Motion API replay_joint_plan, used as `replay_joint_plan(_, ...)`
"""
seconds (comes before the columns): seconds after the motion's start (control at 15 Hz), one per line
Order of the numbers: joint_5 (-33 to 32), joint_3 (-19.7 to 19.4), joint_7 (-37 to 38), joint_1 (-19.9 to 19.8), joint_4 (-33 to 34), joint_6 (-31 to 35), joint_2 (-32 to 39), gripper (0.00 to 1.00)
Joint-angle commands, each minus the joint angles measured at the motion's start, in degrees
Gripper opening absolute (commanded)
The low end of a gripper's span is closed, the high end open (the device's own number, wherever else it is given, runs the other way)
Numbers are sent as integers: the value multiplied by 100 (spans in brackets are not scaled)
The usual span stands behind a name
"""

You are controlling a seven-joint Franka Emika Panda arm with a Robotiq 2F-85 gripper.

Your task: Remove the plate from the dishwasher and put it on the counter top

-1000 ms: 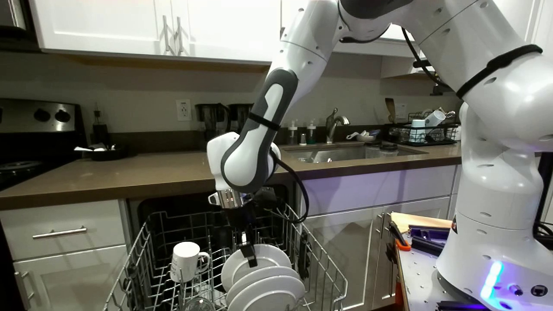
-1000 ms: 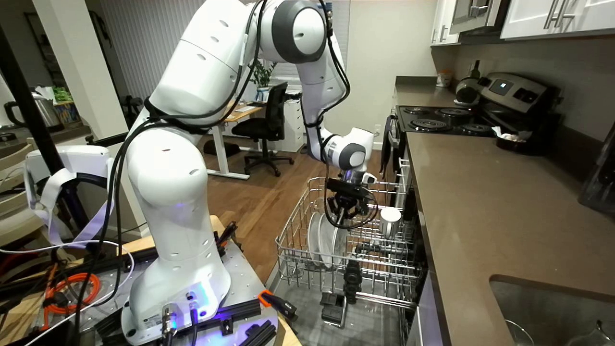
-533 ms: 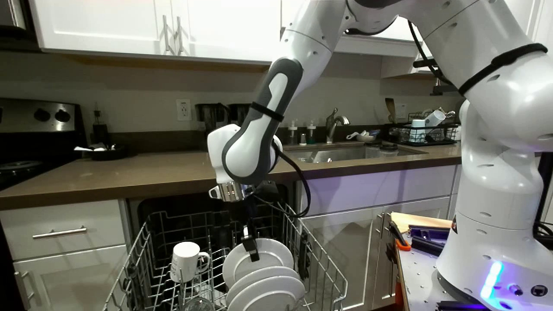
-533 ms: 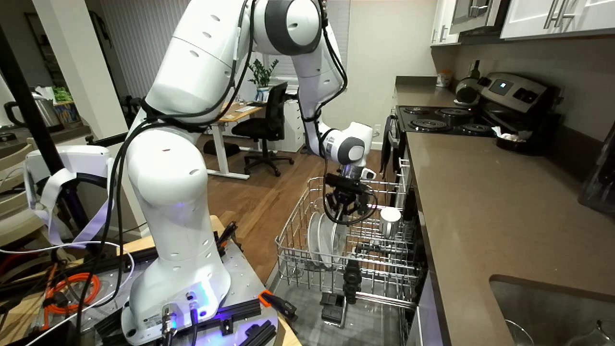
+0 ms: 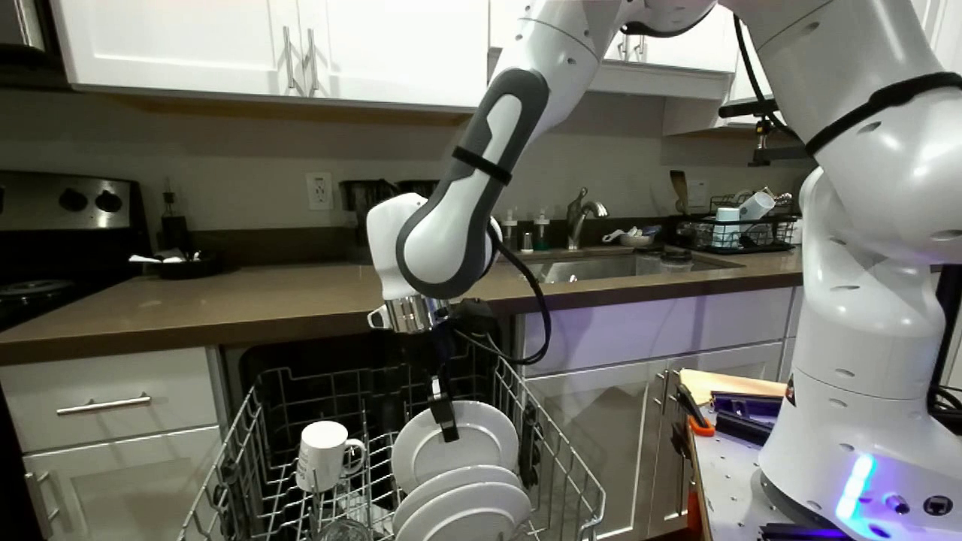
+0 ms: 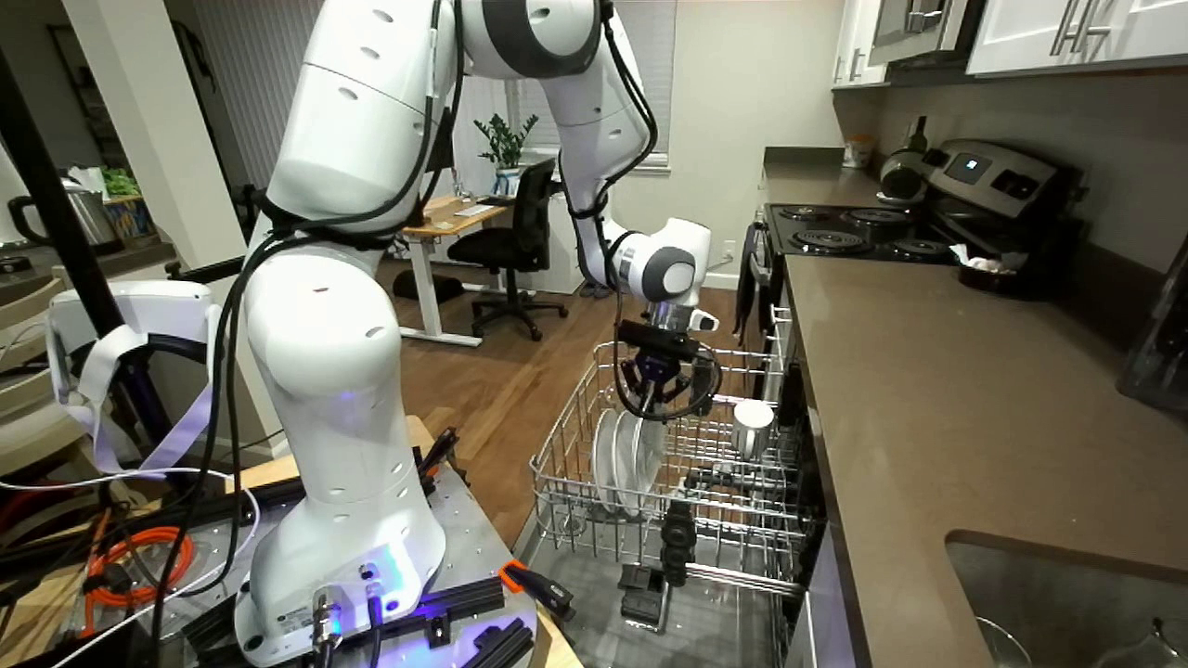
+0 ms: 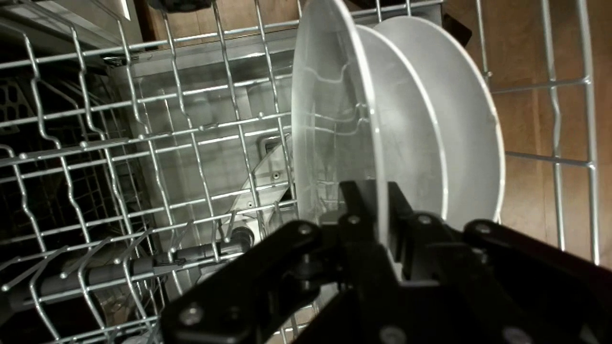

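Plates (image 5: 464, 518), two, at the near side: avoid brushing. Just beyond, target plate (image 5: 475, 445), on edge in the dishwasher rack (image 7: 112, 142), rim pinched between the jaws: lift straight until clear, then lay flat on the far counter top (image 5: 263, 293).

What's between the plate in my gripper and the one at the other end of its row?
A middle plate stands between the gripped plate and the end plate. The wrist view shows it, and so do both exterior views.
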Motion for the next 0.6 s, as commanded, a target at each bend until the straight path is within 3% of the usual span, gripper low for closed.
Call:
replay_joint_plan(0.0,202,210,-30,-14,-323,-375,-600,4)
replay_joint_plan(0.53,45,185,145,194,-392,-511,-1021,4)
